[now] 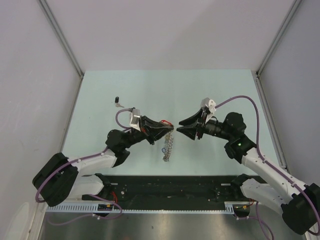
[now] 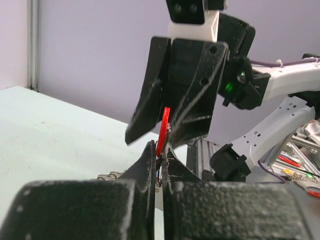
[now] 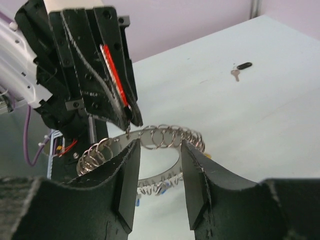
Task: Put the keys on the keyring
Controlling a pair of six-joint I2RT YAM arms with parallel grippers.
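Right wrist view: left gripper (image 3: 127, 117) clamped on red key (image 3: 115, 77), tip at keyring (image 3: 165, 136); right gripper (image 3: 160, 150) agape beside keyring. Threading judged unfinished; black-headed key (image 3: 242, 67) loose, well beyond keyring.

Pale green counter (image 1: 210, 90), as I see it from above. A small black-headed key (image 1: 117, 101) lies alone on the far left part, well apart from the keyring (image 1: 168, 146) near the middle. I cannot tell whether the keyring's lower end rests on the surface or hangs clear.
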